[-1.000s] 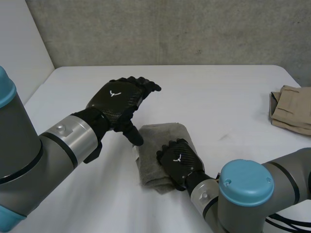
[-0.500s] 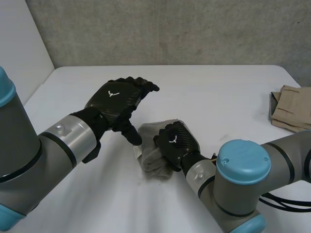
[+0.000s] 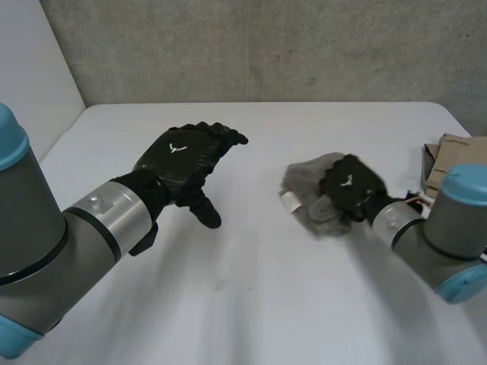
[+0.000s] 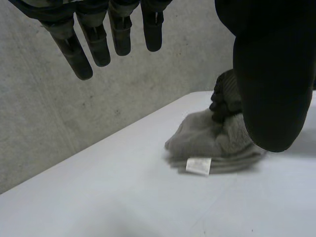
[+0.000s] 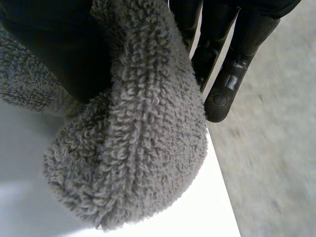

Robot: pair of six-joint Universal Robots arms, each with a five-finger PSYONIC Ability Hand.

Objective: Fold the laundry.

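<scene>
grey towel (image 3: 308, 190), folded, had shifted rightward toward tan pile (image 3: 450, 163), right hand (image 3: 351, 186) clamped round it, left hand (image 3: 183, 156) spread, empty; stacking likely next.

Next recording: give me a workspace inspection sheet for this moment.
Surface: white table, looks clean.
Job's things: grey towel, folded and bunched, white label showing; beige garment folded at the table's right edge.
Clutter: nothing seen.
Hands: left hand open over the table, apart from the towel; right hand shut on the towel.
Cables: a red-orange wire at the right arm's wrist.
Surroundings: grey concrete wall behind the table.
</scene>
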